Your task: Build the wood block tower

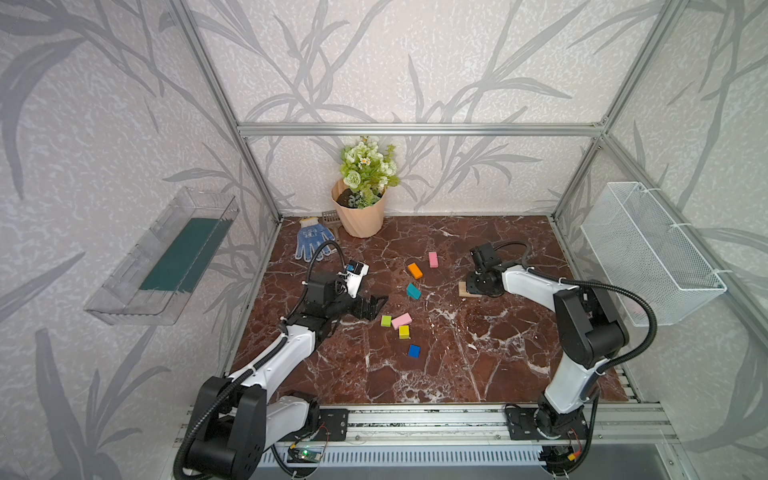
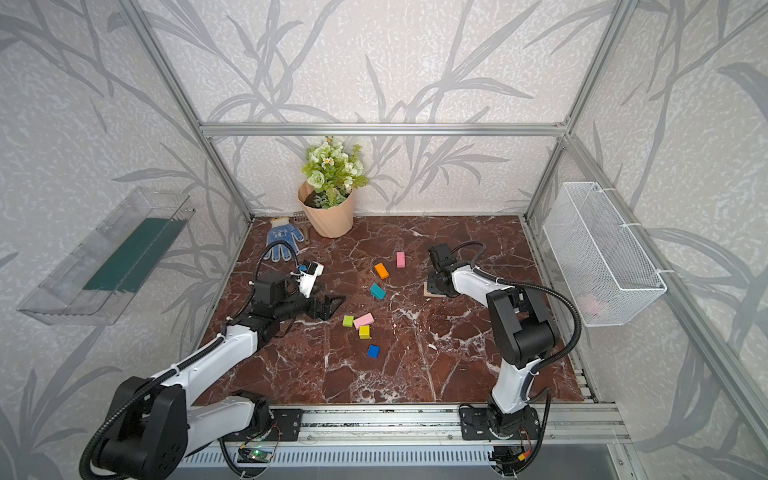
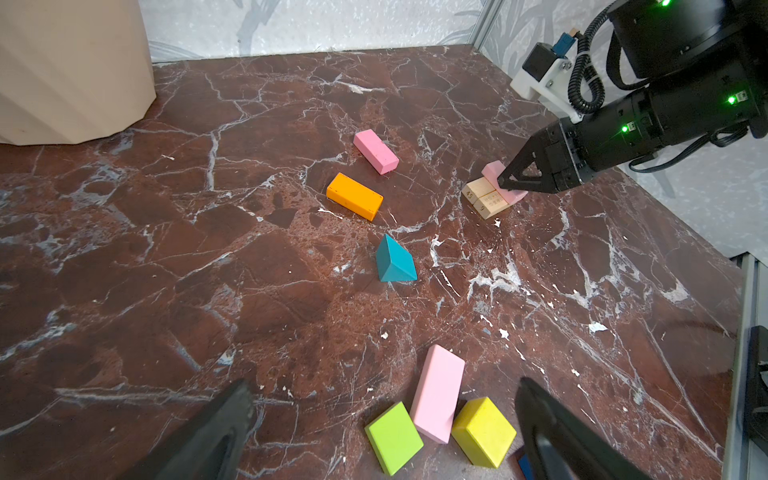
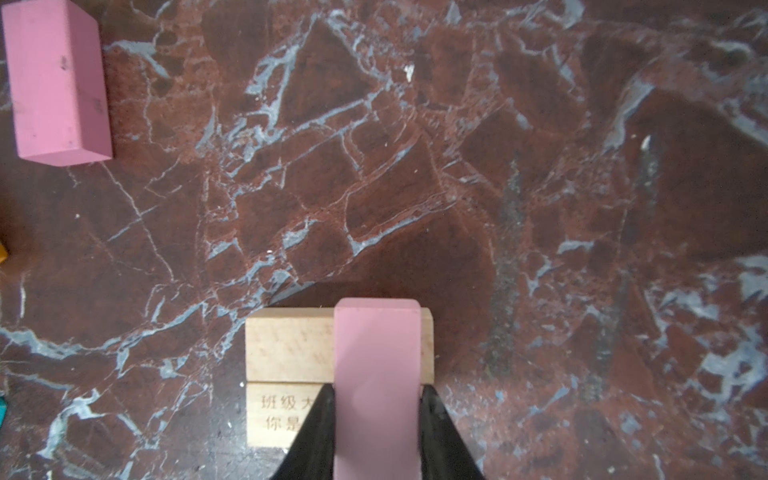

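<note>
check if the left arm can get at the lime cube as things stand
Probably yes. The left gripper is open just short of the lime cube, with bare table between them. The pink bar lies tight beside the cube and may crowd one finger.

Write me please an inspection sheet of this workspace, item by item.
Surface: marble-look tabletop, white flecks.
Job's things: two plain-wood bars side by side, held pink bar over them; loose: orange block, teal block, lime cube, yellow cube, blue cube, two pink bars.
Clutter: flower pot, glove, at the back.
Grippers: left gripper open, empty; right gripper shut on held pink bar.
Cables: black conduits along both arms, none on blocks.
Surroundings: wire basket, clear tray on walls.
</note>
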